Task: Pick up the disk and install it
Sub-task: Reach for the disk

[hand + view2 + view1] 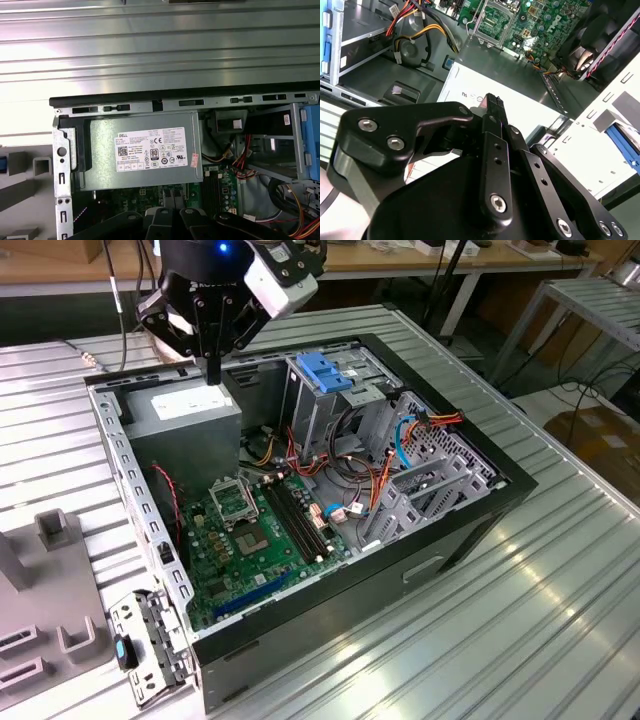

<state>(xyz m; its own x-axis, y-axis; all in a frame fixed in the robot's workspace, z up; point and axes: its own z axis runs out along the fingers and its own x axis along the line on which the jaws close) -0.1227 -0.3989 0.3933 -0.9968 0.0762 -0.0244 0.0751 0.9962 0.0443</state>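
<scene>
Claw (212, 373) hangs shut and empty just over the grey power supply (190, 418) in the case's (430, 565) far corner, exterior view's left, well apart from what looks like the disk (150, 648) propped outside the near corner, same side; dropping here likely strikes the supply.

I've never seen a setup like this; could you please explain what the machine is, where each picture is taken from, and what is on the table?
This is a robot arm ending in a two-fingered gripper. The exterior view watches from off the arm; both wrist views ride on it. On the ribbed metal table lies an open black computer case, showing a green circuit board. The gripper, shut and holding nothing visible, hovers over a grey metal box with a white sticker.
</scene>
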